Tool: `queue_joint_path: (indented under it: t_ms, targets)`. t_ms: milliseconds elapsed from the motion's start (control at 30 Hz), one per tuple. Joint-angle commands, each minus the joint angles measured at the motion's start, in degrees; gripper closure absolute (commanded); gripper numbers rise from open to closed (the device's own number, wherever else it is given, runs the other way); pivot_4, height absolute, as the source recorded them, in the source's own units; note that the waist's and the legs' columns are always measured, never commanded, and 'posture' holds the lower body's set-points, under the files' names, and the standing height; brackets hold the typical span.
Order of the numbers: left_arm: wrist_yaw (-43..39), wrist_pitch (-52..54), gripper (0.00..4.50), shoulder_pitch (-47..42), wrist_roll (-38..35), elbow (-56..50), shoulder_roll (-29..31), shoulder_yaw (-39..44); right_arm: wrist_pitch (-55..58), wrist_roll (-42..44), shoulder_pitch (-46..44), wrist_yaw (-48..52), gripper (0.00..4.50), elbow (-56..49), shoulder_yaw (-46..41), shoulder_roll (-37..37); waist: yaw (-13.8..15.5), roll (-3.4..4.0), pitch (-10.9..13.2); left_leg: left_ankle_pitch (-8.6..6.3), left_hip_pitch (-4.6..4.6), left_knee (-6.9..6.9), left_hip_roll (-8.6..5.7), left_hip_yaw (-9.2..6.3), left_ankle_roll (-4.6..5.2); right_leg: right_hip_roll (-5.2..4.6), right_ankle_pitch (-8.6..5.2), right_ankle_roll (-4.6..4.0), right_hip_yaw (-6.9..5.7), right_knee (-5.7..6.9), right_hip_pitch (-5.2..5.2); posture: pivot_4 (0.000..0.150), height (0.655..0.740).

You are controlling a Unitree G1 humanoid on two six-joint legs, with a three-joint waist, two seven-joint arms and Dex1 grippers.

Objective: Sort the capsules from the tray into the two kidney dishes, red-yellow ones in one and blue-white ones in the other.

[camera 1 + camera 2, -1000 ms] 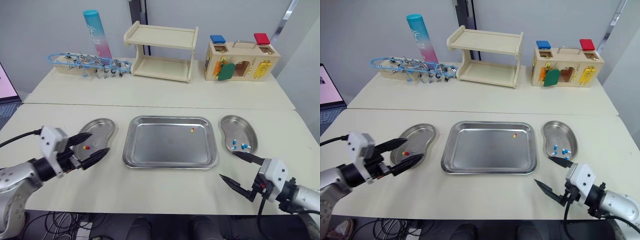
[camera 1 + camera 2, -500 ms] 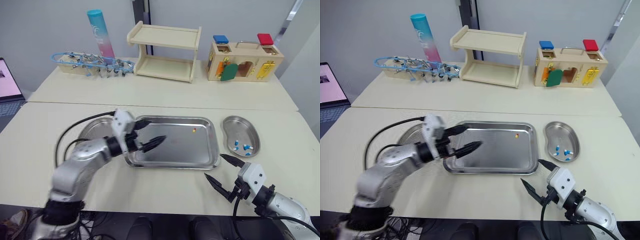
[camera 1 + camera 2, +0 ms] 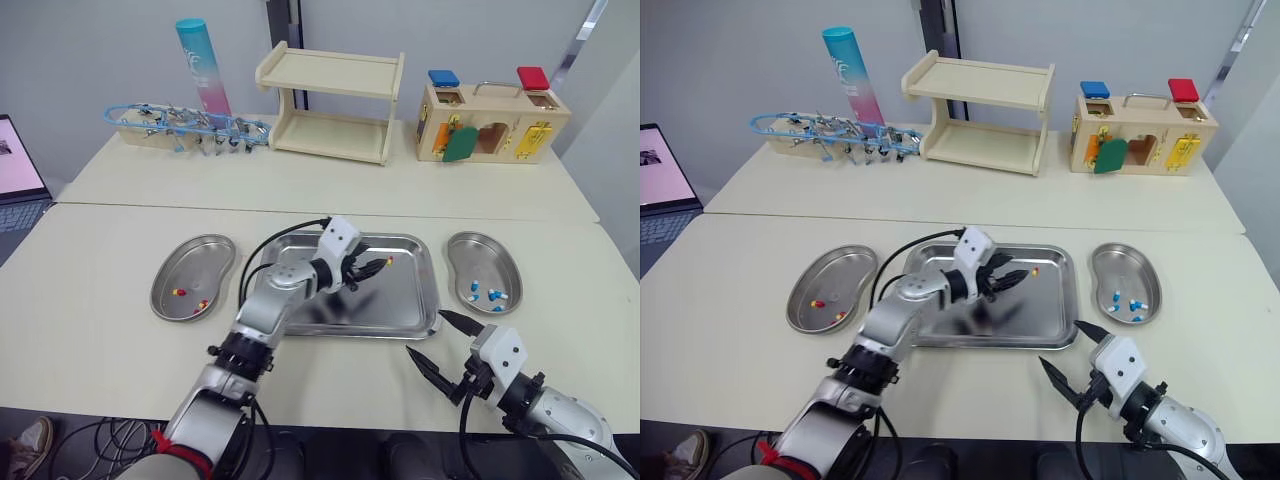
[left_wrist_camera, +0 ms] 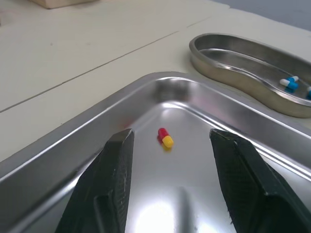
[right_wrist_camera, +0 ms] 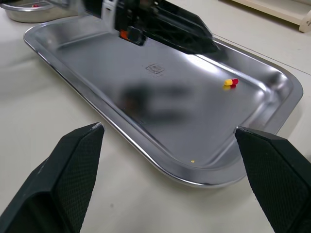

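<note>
1. The left gripper (image 3: 372, 268) has crossed the tray (image 3: 400, 300) to its far right corner, fingers spread.
2. A half-red, half-yellow capsule (image 4: 165, 137) lies there, untouched.
3. The right gripper (image 3: 425, 332) gapes off the tray's near right corner.

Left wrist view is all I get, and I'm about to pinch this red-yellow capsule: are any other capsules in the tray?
Observer: No, the red-yellow capsule is the only one I can see in the tray, near its far right corner.
Operator: Which dish takes it?
Observer: The left kidney dish; it holds two red-yellow capsules.
Operator: Is the right gripper clear?
Observer: Yes, the right gripper hangs open over the table, in front of the tray's near right corner.
</note>
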Motion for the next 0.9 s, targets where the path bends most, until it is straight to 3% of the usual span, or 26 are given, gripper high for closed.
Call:
queue_joint_path:
  t_ms: [33, 233, 500, 600, 800, 900]
  targets:
    - [1.33, -3.37, 1.99, -3.52, 3.02, 5.90, -2.71, -0.55, -0.10, -0.44, 0.52, -1.13, 0.00, -2.96, 0.48, 0.42, -0.16, 0.00, 0.00, 0.00, 0.00, 0.00, 0.00, -0.01, 0.00, 0.00, 0.00, 0.00, 0.00, 0.01, -0.01, 0.150, 0.7400]
    - [5.10, -5.73, 1.99, -8.71, 6.85, 17.11, -7.36, 0.41, 0.16, -0.59, 1.27, -1.98, 0.00, -3.62, 1.13, 0.45, -0.27, 0.00, 0.00, 0.00, 0.02, 0.00, 0.00, -0.02, 0.00, 0.01, 0.00, 0.01, 0.00, 0.03, -0.01, 0.150, 0.7400]
    - [6.44, -4.75, 1.99, -10.23, 8.60, 21.15, -9.67, 1.44, 0.31, -0.45, 1.42, -2.33, 0.00, -3.70, 1.26, 0.31, -0.17, 0.01, 0.00, 0.01, 0.02, 0.00, -0.01, -0.02, 0.00, 0.01, -0.01, 0.02, 0.00, 0.03, 0.00, 0.150, 0.7400]
    - [6.03, -3.82, 2.55, -10.04, 8.80, 21.13, -9.77, 1.65, 0.42, -0.41, 1.32, -2.38, 0.00, -3.74, 1.45, 0.36, -0.17, 0.01, 0.00, 0.01, 0.02, 0.00, -0.01, -0.02, -0.01, 0.01, -0.01, 0.02, 0.00, 0.03, 0.01, 0.150, 0.7400]
    - [5.18, -2.84, 4.48, -9.05, 9.23, 19.66, -9.67, 2.07, 0.43, -0.23, 1.20, -2.32, 0.00, -3.57, 1.50, 0.34, -0.15, 0.01, -0.01, 0.01, 0.03, 0.00, -0.01, -0.02, -0.01, 0.01, -0.01, 0.02, 0.00, 0.03, 0.02, 0.150, 0.7400]
    - [4.17, -2.06, 4.48, -8.22, 9.09, 17.59, -9.50, 2.18, 0.25, -0.22, 0.99, -2.18, 0.00, -3.15, 1.48, 0.31, -0.15, 0.01, -0.01, 0.01, 0.03, 0.00, -0.01, -0.02, -0.01, 0.01, -0.01, 0.02, 0.00, 0.03, 0.01, 0.150, 0.7400]
